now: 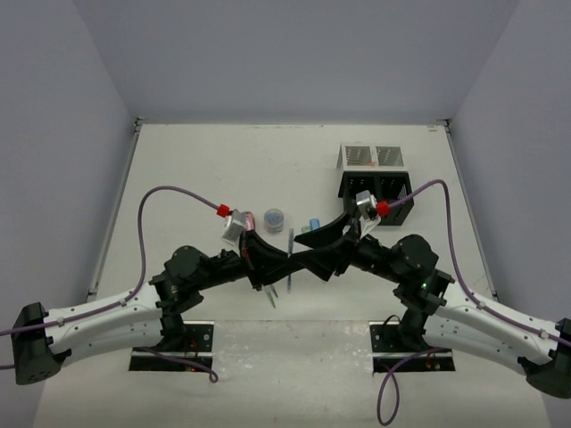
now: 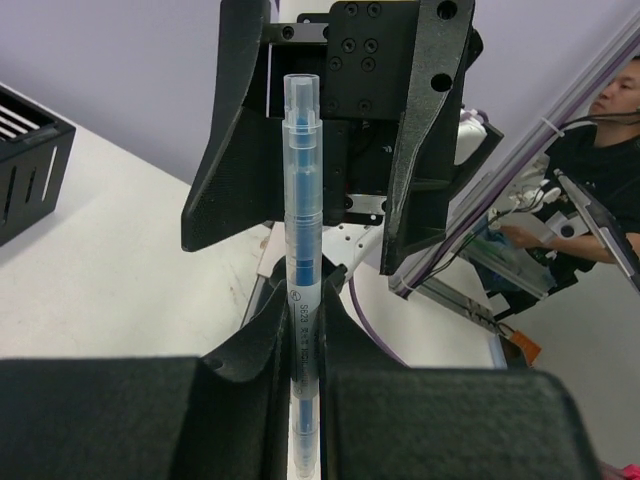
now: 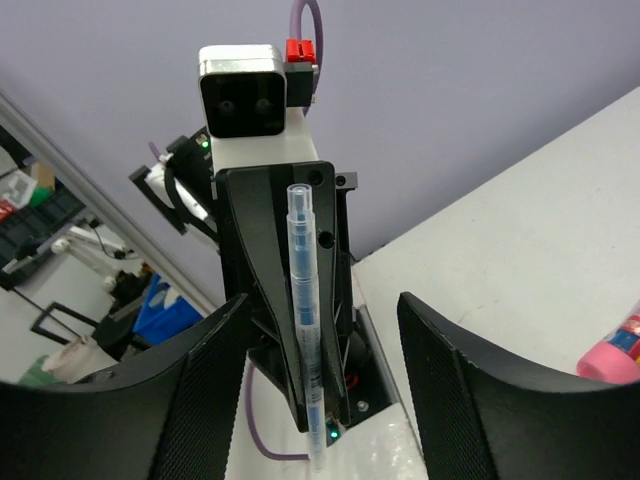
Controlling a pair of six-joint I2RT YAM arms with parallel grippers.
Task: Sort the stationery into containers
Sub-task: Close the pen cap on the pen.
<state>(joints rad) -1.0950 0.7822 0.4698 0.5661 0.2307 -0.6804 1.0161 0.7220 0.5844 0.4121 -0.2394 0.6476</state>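
Observation:
A clear-barrelled blue pen [image 1: 290, 239] hangs upright above the middle of the table, where both arms meet. My left gripper [image 2: 303, 325] is shut on its barrel; its dark fingers press both sides. My right gripper [image 3: 320, 385] faces it with its jaws open, mesh-patterned pads [image 3: 205, 400] standing well clear of the blue pen [image 3: 305, 300] between them. The white container [image 1: 370, 158] and the black container [image 1: 376, 188] stand at the back right. A grey-blue pot [image 1: 275, 217], a pink marker [image 1: 249, 218] and a blue marker [image 1: 313, 224] lie just beyond the grippers.
Thin pens [image 1: 270, 295] lie on the table below the left gripper. A pink marker [image 3: 612, 355] shows at the right edge of the right wrist view. A corner of the black container [image 2: 25, 160] shows left in the left wrist view. Both purple cables arch over the arms.

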